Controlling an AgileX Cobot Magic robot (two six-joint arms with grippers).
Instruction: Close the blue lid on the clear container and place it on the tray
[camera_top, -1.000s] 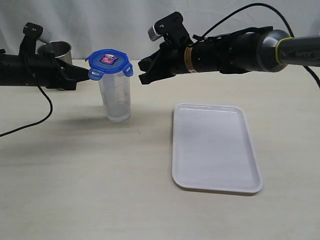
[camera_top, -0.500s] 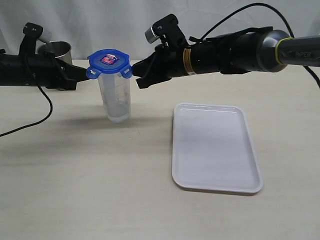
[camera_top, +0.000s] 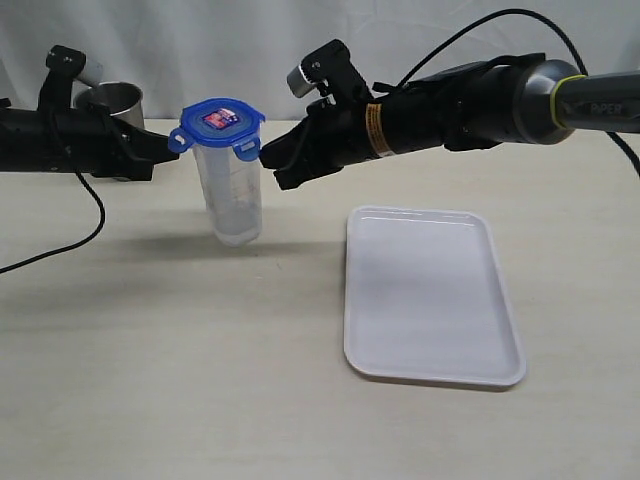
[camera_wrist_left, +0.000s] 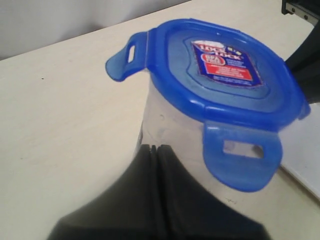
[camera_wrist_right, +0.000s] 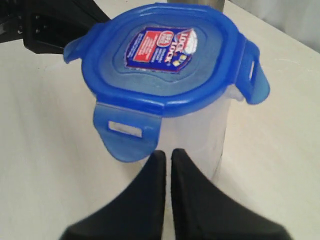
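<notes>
Setting: a pale tabletop (camera_top: 150, 380) in front of a white curtain, with a grey steel cup (camera_top: 112, 100) at the back left.
Container: the clear container (camera_top: 232, 195) stands on the tabletop left of centre, with its long axis roughly vertical.
Lid: the blue lid (camera_top: 218, 122) sits on the container's rim at a slight tilt. Its flaps stick outward, so they do not look snapped down.
Tray: the tray (camera_top: 425, 290) lies flat to the right, well apart from the container, with nothing on it.
Left gripper: the left gripper (camera_top: 168, 148) has its jaws pressed together with nothing between them. Its tip is at the container's wall just under the lid.
Right gripper: the right gripper (camera_top: 268, 160) also has its jaws together and holds nothing. Its tip is just below the flap facing it.
Key relation: the container stands between the two tips, one on each side just below the lid. The right arm is on the tray side.
Judgement: the flaps probably need pressing down against the wall. After that, opened jaws would have to grip across the vertical body to carry it right.
</notes>
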